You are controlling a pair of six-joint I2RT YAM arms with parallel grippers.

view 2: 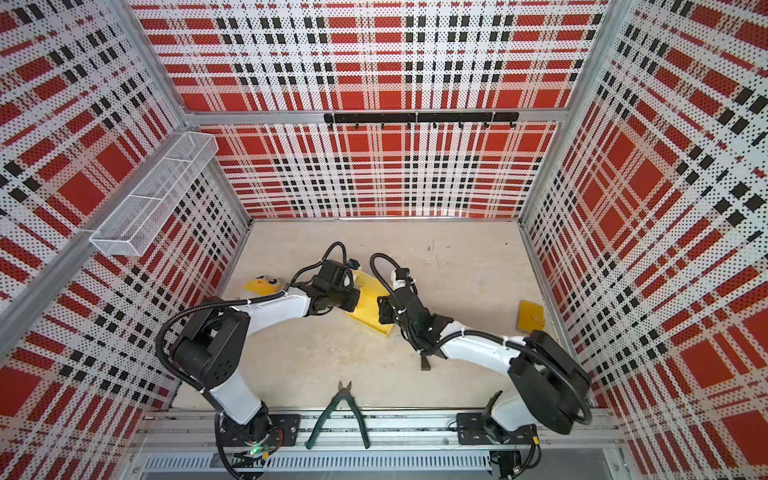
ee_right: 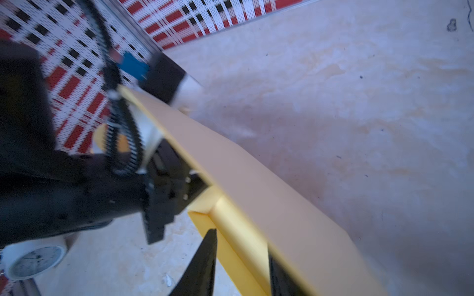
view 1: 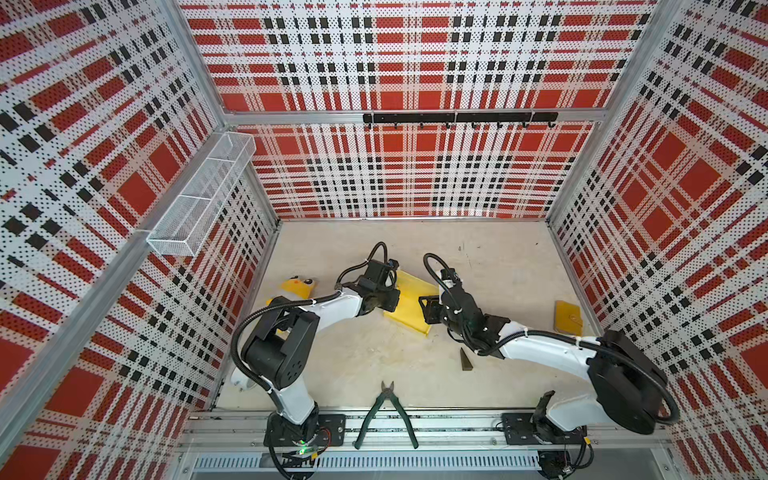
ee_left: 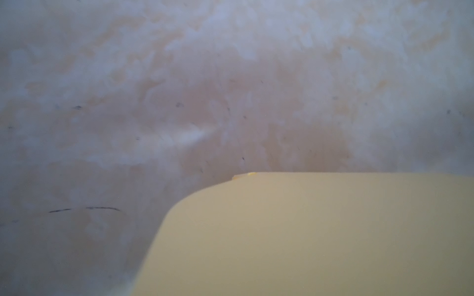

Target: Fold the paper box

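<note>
1 paper box [view 1: 409, 305]; R fingers [ee_right: 202, 256] spread astride its wall, L fingers' state can't tell.

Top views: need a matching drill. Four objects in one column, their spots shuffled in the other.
Things:
1. paper box
2. green-handled cutters
3. orange-yellow flat piece
4. wire basket

Places:
a. hung on the left wall, off the table
b. flat on the table, close to the right wall
c. around the middle of the table
d. at the near edge, handles lying over the front rail

Pairs: 1-c, 2-d, 3-b, 4-a
</note>
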